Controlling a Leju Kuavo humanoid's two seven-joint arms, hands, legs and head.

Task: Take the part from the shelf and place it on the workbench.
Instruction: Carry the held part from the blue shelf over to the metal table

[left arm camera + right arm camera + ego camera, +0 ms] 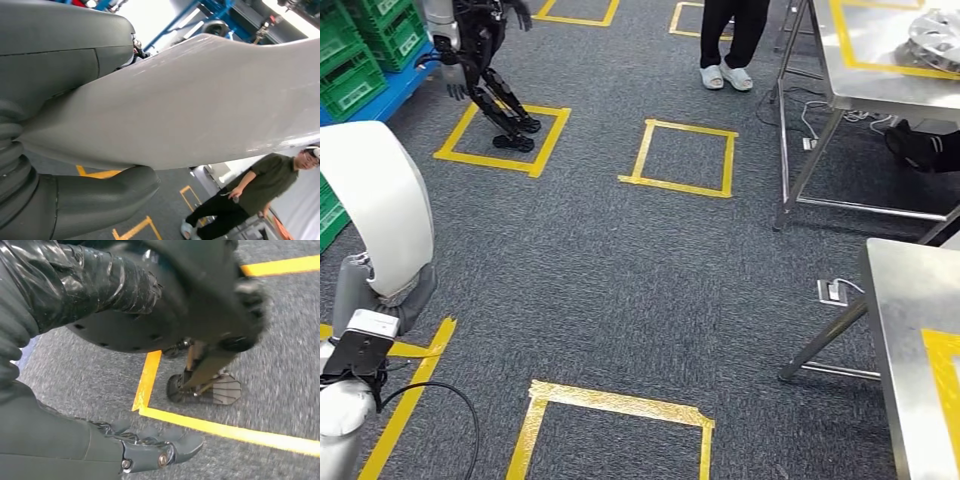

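Two steel benches (901,300) are standing at the right, the far one carrying one silvery part at its far right corner. One white curved part (211,100) is being gripped by the left hand (75,200), thumb and fingers clamping it. The right hand (151,452) is hanging empty over the carpet, fingers stretched out.

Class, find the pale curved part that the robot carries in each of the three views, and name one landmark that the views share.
Head view: the part is at the left edge, above the robot's left arm.
Left wrist view: the part spans the picture, gripped by the left hand.
Right wrist view: the part is not in it.
Shared landmark: the yellow tape on the grey carpet.
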